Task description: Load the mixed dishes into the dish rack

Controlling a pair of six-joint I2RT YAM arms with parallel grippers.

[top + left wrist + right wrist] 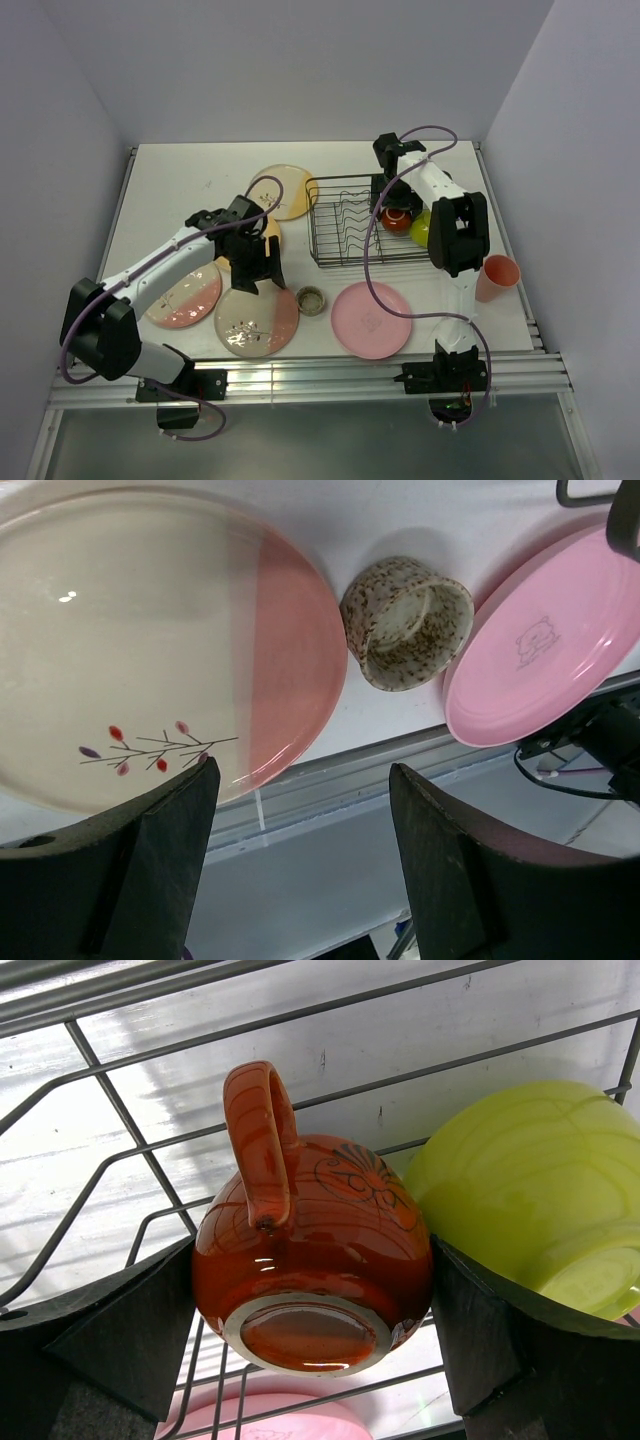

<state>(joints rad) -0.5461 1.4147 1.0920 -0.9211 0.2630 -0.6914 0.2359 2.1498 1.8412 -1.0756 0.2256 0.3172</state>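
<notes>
Right end effector (pixel 312 1250), nearest the lens, is pinching the dark red mug (pixel 320 1225) across its body, base facing the wrist camera and handle pointing to 12 o'clock, apparently so it goes mouth-down into the dish rack (pixel 345 220). The lime-yellow bowl (pixel 530 1190) is resting just beside the mug at 3 o'clock. Both are occupying the rack's 3 o'clock end, leaving the divider prongs free for plates. Left end effector (pixel 300 790) is hovering spread and empty over the far rim of a cream-and-pink plate (pixel 150 640), probably lining up an edge grasp. On the tabletop (pixel 180 190), a speckled greenish cup (pixel 408 625) and a pink plate (pixel 540 650) are waiting at that plate's 3 o'clock, and the salmon-pink tumbler (pixel 496 277) at the rack's 4 o'clock.
</notes>
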